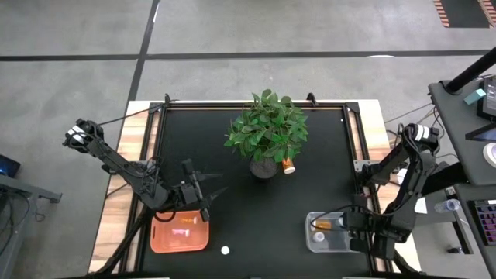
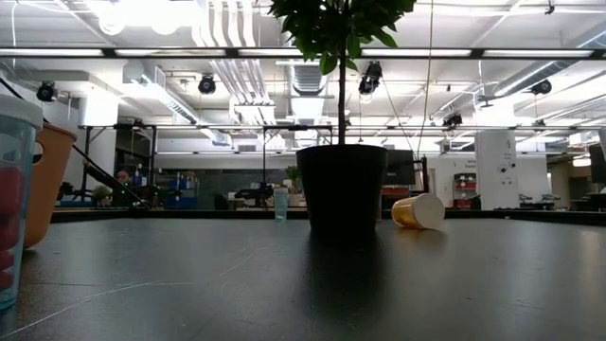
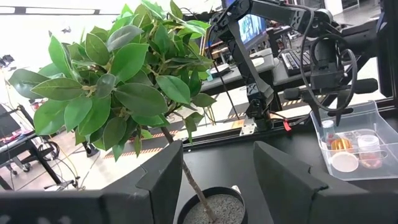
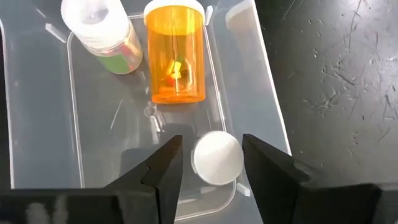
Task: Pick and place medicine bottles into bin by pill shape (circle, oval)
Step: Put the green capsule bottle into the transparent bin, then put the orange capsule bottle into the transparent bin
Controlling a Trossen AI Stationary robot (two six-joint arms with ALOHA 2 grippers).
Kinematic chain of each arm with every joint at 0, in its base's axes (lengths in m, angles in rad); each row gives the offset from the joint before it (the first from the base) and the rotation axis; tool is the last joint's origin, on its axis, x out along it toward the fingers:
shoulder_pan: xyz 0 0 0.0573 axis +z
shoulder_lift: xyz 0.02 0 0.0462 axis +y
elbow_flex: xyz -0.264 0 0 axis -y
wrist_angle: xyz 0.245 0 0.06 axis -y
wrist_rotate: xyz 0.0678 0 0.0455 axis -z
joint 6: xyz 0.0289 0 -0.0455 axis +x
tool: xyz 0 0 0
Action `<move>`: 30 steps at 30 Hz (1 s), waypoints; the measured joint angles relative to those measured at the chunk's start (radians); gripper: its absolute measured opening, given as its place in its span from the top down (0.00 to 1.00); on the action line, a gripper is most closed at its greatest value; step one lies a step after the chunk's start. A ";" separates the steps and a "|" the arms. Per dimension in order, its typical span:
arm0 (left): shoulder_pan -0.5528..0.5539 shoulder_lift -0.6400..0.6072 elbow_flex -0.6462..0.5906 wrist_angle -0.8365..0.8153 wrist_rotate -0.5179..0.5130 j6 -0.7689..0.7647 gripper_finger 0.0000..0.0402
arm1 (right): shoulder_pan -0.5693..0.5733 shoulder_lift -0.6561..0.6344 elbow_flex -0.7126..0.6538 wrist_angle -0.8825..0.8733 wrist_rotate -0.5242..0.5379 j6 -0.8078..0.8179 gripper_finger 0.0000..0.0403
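My right gripper (image 4: 213, 167) hangs open over the clear bin (image 4: 37, 124), pointing steeply down. Its fingers stand on either side of a white-capped bottle (image 4: 216, 157) that stands upright on the bin's floor, with a narrow gap showing at one finger. In the same bin an orange bottle (image 4: 177, 56) lies on its side, next to a clear bottle with a white cap (image 4: 102, 28). My left gripper (image 3: 217, 180) is open and level above the orange bin (image 1: 180, 232), facing the plant. Another orange bottle (image 1: 288, 165) lies on the table beside the plant pot.
A leafy potted plant (image 1: 266, 132) stands in the middle of the black table, its pot (image 2: 341, 185) beside the lying orange bottle (image 2: 418, 210). A small clear bottle with a white cap (image 1: 225, 250) sits near the front edge between the two bins. Desks and equipment stand to the right.
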 joint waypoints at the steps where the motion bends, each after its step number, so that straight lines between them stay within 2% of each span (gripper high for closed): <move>1: 0.000 0.000 0.000 0.000 0.000 0.000 0.55 | 0.000 -0.002 0.000 0.000 -0.001 0.005 0.60; 11: 0.000 0.000 0.000 0.000 0.000 0.000 0.55 | 0.000 -0.058 0.034 -0.047 -0.004 0.020 0.56; 17: 0.000 0.000 0.000 0.000 0.000 0.000 0.55 | -0.033 -0.079 0.123 -0.126 -0.005 0.075 0.56; 20: 0.000 0.000 0.000 0.000 0.000 0.001 0.55 | -0.091 -0.079 0.176 -0.161 0.013 0.089 0.56; 26: -0.001 -0.004 0.000 0.000 0.000 0.001 0.55 | -0.265 -0.079 0.235 -0.142 0.143 0.064 0.56; 30: -0.004 -0.015 0.000 0.000 0.000 0.005 0.55 | -0.421 -0.079 0.247 -0.136 0.151 0.014 0.56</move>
